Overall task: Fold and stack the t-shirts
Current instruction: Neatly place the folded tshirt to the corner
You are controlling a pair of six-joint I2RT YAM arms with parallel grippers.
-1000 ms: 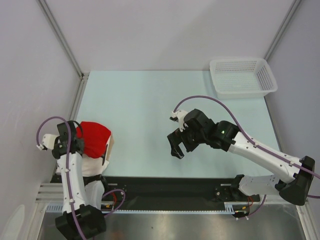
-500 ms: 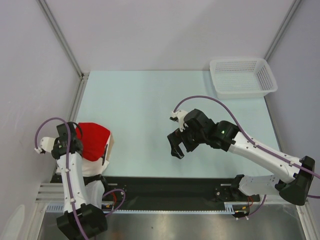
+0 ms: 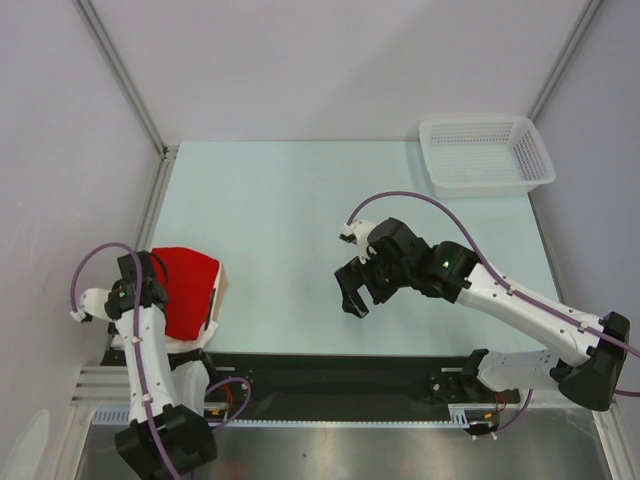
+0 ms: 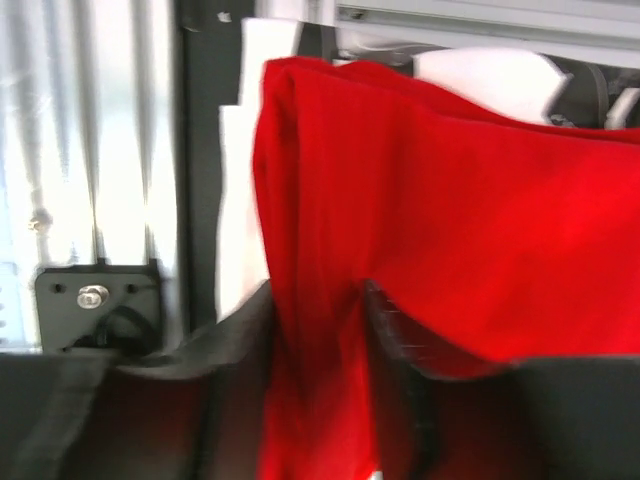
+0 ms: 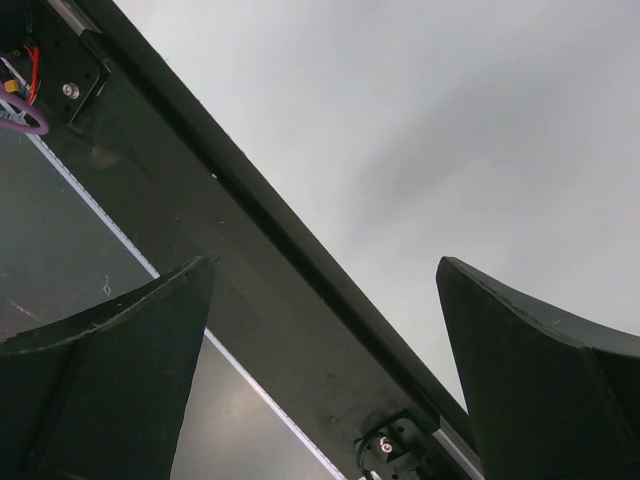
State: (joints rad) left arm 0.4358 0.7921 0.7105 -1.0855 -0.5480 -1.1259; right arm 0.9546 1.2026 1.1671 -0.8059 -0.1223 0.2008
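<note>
Currently, the plain bright red cloth t-shirt (image 3: 190,290) lies folded at the near left corner of the pale green desk (image 3: 270,220), just short of its near edge. The shirt is mostly flat; it forms a rough rectangle. A pale strip of material (image 3: 222,285) shows along the right edge of the shirt; what it is cannot be determined.

The left pincer (image 3: 152,288) is at the left side of the shirt. In the left wrist view, the left pincer (image 4: 315,300) is closed to a narrow gap on a vertical fold of the t-shirt (image 4: 480,230), and the red cloth fills the space between the two black fingers (image 4: 395,330). The rest of the shirt fans out to the right, above the fingers.

The right pincer (image 3: 352,303) hangs above the middle of the desk, well apart from the shirt and pointed toward the near edge. In the right wrist view, the right pincer (image 5: 322,270) is spread wide with nothing between its fingers. Beyond them, a black rail (image 5: 240,250) runs diagonally along the near edge of the desk.

A white plastic mesh basket (image 3: 485,185) stands at the far right corner of the desk, well apart from both arms.
</note>
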